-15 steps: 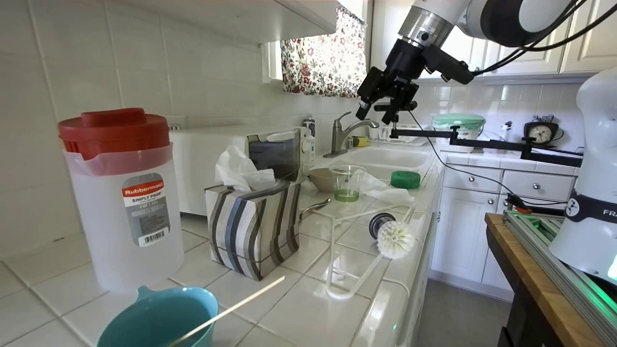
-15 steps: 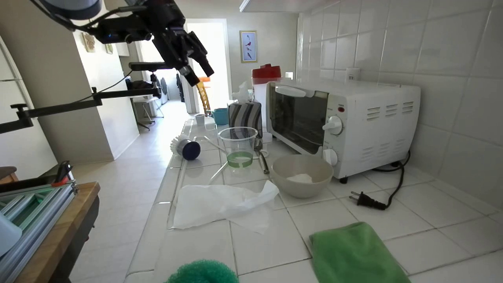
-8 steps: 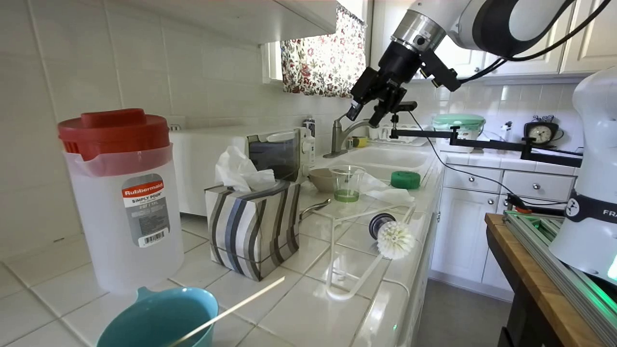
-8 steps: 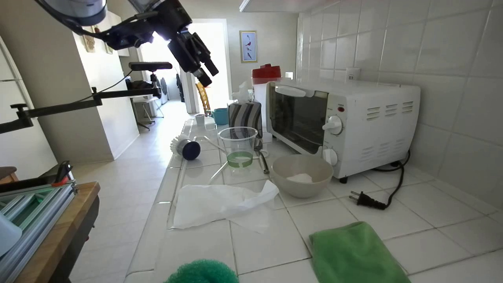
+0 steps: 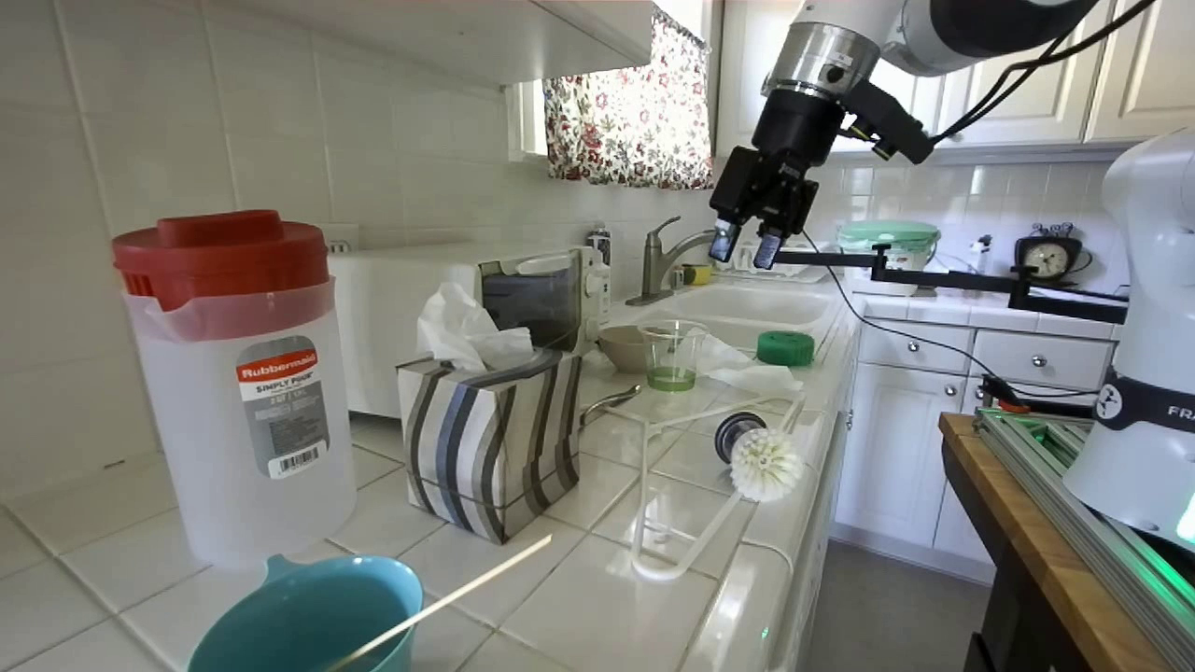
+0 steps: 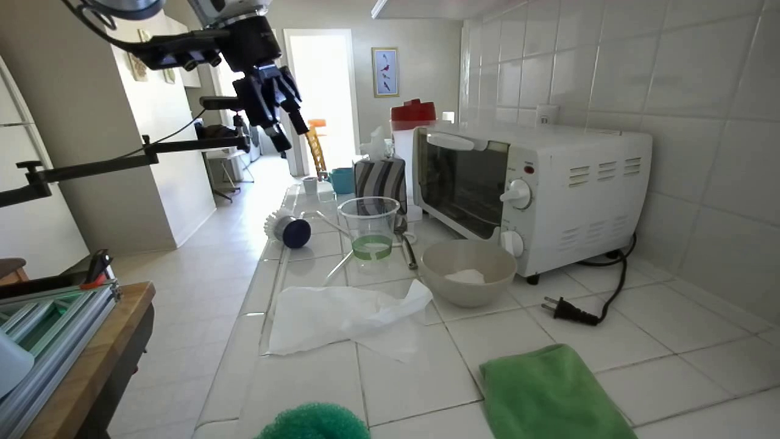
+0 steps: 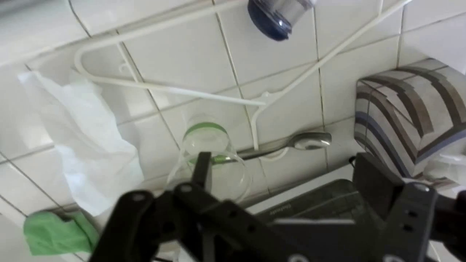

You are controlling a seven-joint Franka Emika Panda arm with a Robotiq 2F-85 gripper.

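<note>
My gripper (image 5: 744, 248) is open and empty, high above the tiled counter with its fingers pointing down; it also shows in an exterior view (image 6: 290, 136) and in the wrist view (image 7: 284, 163). In the wrist view, a clear cup with a green band (image 7: 207, 127) lies beyond one finger, partly hidden by it. A metal spoon (image 7: 309, 141) lies beside the cup, and a white hanger (image 7: 196, 92) lies flat. A striped tissue box (image 7: 404, 109) is beyond the other finger. A brush with white bristles (image 5: 766, 464) and dark handle end (image 6: 297, 233) lies on the hanger.
A white toaster oven (image 6: 579, 189) stands against the wall, with a beige bowl (image 6: 468, 274) beside it. A paper sheet (image 6: 347, 317), green cloth (image 6: 551, 396) and green scrubber (image 6: 317, 424) lie on the counter. A red-lidded pitcher (image 5: 233, 392) and teal cup (image 5: 313, 607) stand farther along.
My gripper first shifts slightly toward the wall, then swings back away from it and lower, its fingers turning to point more steeply down. It stays open. The counter things have not moved.
</note>
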